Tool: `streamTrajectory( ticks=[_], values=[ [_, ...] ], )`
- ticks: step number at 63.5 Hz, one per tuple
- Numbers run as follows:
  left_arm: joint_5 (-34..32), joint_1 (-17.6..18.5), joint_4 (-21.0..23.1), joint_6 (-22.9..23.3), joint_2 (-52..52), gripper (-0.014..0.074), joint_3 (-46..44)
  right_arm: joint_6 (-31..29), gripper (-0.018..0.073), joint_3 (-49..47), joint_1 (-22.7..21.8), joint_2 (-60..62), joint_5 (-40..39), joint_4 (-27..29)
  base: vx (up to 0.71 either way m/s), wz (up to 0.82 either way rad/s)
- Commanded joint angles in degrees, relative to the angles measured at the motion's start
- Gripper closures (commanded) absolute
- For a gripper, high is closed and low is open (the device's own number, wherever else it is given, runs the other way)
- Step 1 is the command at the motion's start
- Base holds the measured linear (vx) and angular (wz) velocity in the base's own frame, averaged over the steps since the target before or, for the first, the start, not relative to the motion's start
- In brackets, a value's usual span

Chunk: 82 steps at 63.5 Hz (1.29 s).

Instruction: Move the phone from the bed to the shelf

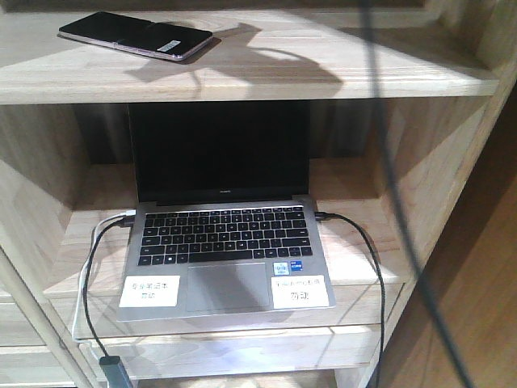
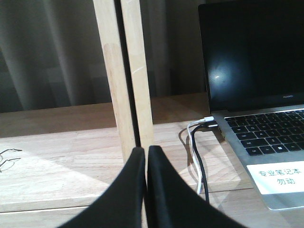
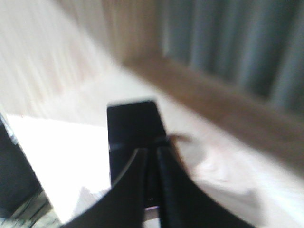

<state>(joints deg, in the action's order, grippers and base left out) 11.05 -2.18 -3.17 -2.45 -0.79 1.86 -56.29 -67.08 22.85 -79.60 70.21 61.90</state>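
Black phone lies flat beneath the right hand

The light wood shelf had the black phone lying flat on its top board, toward the left. One level down sat an open grey laptop, with cables plugged in on both sides.

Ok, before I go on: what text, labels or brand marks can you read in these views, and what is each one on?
"HUAWEI": on the laptop bezel below the screen, small but legible in the left wrist view.
"专业笔记本 勿动": white sticker on the laptop's left palm rest.
Right palm-rest sticker: ends in "勿动"; its top line is too blurred to read.
Small badge stickers by the trackpad: too small to read.
White label on the phone: unreadable.
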Motion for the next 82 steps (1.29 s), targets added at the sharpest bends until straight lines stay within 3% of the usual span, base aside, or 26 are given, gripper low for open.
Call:
streamTrajectory(
  ticks=[1, 82],
  values=[
    [-4.0, 0.0, 0.3, 0.2, -0.7, 0.0596, -1.5, -0.4, 0.056, -1.5, 0.0, 2.0, 3.7, 5.0, 0.0, 0.0],
    [-4.0, 0.0, 0.3, 0.2, -0.7, 0.0596, -1.5, -0.4, 0.056, -1.5, 0.0, 2.0, 3.7, 5.0, 0.0, 0.0]
  ],
)
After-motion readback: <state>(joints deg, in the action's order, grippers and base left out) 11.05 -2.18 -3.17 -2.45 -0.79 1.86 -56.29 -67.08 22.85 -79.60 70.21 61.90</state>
